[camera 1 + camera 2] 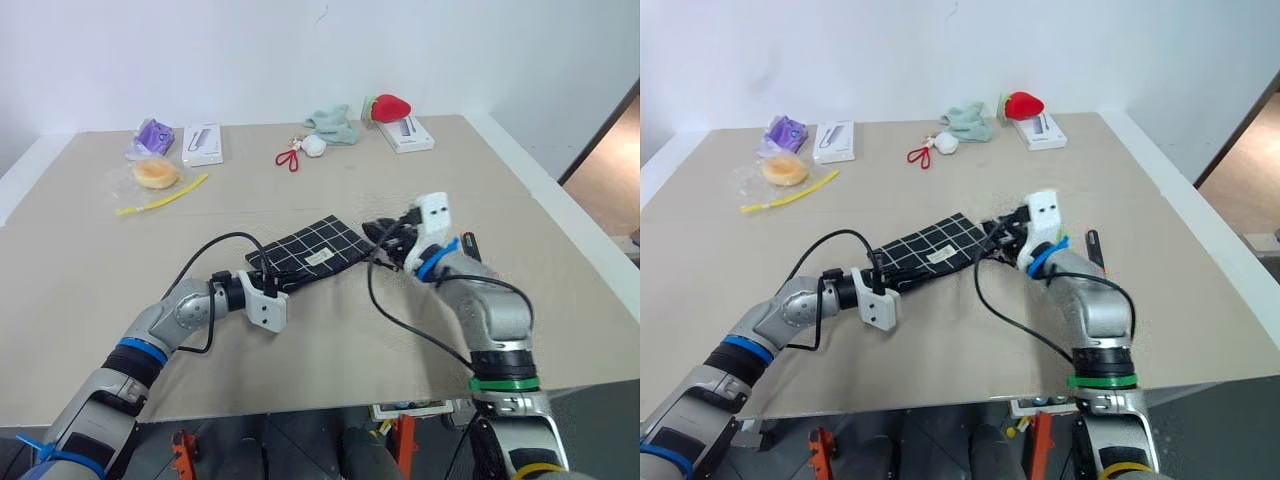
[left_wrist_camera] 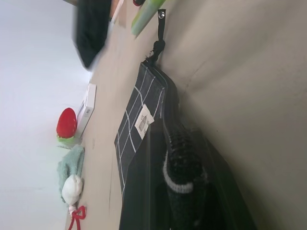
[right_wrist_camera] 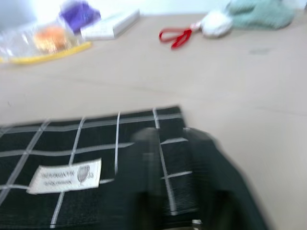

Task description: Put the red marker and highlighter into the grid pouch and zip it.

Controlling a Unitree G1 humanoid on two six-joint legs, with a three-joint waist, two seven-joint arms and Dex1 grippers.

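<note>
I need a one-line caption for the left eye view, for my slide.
Left gripper clamps the black grid-lined fabric pouch on a beige table; right gripper at its other end.

One grid pouch (image 1: 310, 248) – two white boxes (image 1: 203, 144).

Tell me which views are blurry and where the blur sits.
Right wrist view: the gripper is smeared, and the grid pouch is soft. Left wrist view: a dark blurred shape near the top; the grid pouch stays sharp. Both eye views look crisp.
</note>
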